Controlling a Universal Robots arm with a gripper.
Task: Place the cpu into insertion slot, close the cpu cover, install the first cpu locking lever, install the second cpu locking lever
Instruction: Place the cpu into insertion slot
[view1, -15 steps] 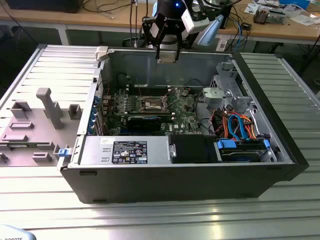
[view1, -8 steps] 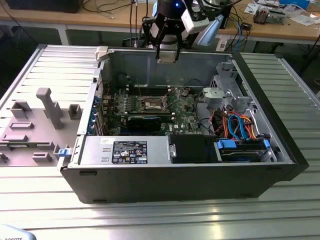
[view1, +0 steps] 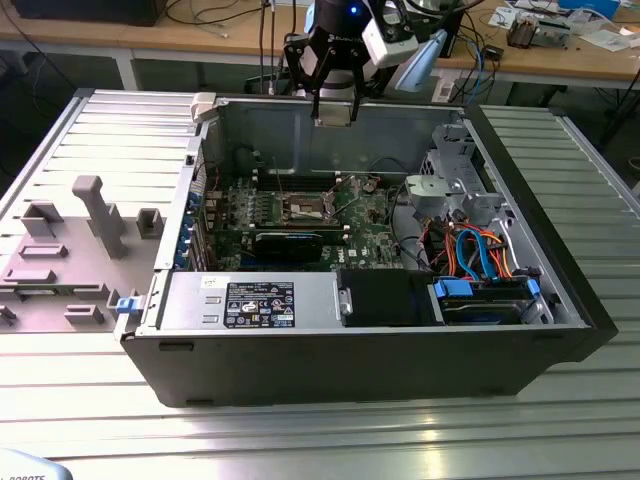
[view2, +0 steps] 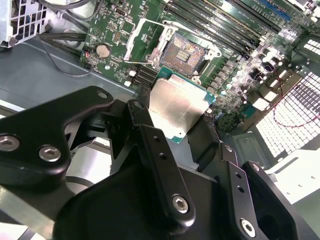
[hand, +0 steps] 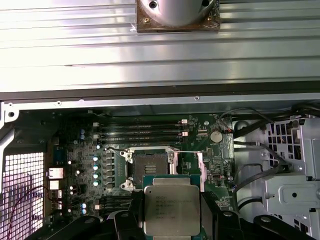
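Observation:
My gripper (view1: 335, 108) hangs over the far wall of the open computer case, shut on the cpu (view1: 335, 113). In both wrist views the cpu (view2: 177, 105) (hand: 171, 207) shows as a silver-grey square chip clamped by its edges between black fingers (view2: 150, 145). Below it on the green board lies the insertion slot (view1: 307, 208) (view2: 186, 51) (hand: 149, 167), dark in the centre and bare. The cpu cover (view2: 142, 40) (hand: 200, 167) is swung up beside the slot. Thin wire levers (view2: 150, 63) stand free around the socket.
Memory slots (hand: 142, 131) run beside the socket, and a long black card (view1: 288, 243) lies on its near side. A silver drive cage (view1: 450, 185) and blue and orange cables (view1: 480, 250) fill the exterior view's right. A grey fixture (view1: 90, 215) sits outside the case.

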